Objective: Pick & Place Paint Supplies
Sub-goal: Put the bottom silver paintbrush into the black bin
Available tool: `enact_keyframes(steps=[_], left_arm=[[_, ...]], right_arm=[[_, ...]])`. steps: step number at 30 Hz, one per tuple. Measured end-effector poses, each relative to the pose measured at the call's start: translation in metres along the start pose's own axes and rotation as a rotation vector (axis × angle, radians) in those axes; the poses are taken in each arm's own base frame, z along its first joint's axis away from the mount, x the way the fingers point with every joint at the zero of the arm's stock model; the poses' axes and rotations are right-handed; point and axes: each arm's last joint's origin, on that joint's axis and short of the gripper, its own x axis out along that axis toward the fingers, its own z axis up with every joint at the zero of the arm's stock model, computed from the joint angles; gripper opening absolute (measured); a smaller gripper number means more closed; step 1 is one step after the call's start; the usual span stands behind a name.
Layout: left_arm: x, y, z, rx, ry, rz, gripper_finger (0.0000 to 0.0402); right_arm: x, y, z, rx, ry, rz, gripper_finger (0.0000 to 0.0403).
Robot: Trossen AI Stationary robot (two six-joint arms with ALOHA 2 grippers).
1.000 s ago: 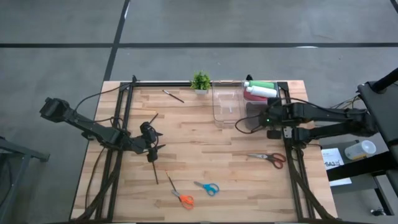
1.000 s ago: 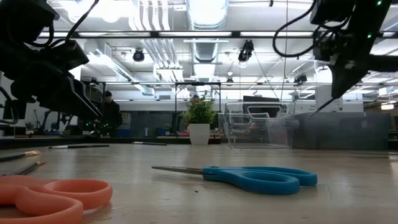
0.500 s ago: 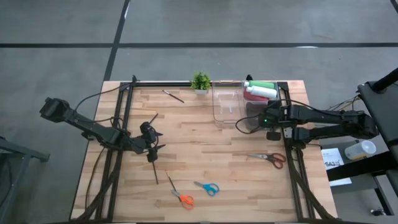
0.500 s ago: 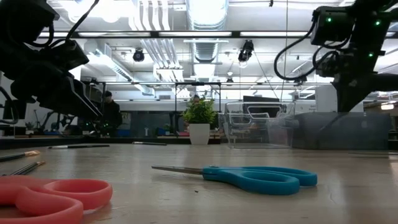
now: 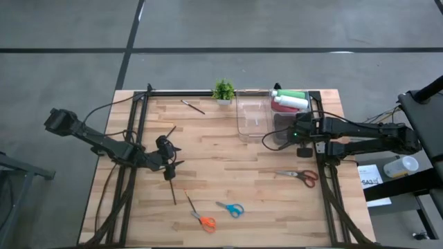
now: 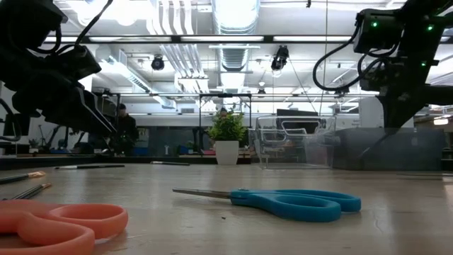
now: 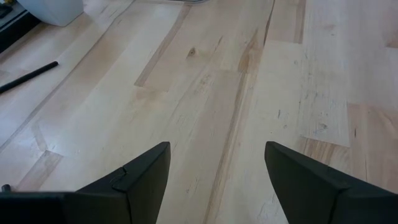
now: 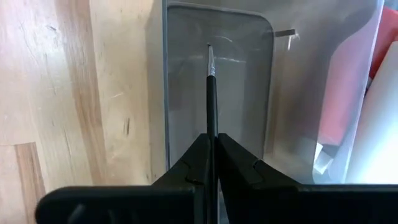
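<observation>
Right gripper (image 8: 212, 163), clenched on a thin dark paintbrush (image 8: 211, 99), hovers over the clear plastic bin (image 8: 186, 18) at upper centre; release only once inside.

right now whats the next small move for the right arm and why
Probably open the right gripper and drop the brush. Its fingers are shut on the thin dark brush, whose tip hangs over an empty section of the clear bin, with bottles in the section beside it. The left gripper waits open above bare table.
</observation>
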Motion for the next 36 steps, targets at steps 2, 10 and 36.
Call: enact_keyframes(steps=[2,10,36], left_arm=[[0.0,0.0,0.0,0.0,0.0,0.0,0.0266],[0.0,0.0,0.0,0.0,0.0,0.0,0.0266],[0.0,0.0,0.0001,0.0,0.0,0.0,0.0266]], right_arm=[[0.0,-0.0001,0.0003,0.001,-0.002,-0.003,0.0021],[0.0002,-0.0001,0.0005,-0.005,-0.007,-0.004,0.0078],[0.0008,-0.0002,0.0006,-0.007,-0.007,-0.012,0.0105]])
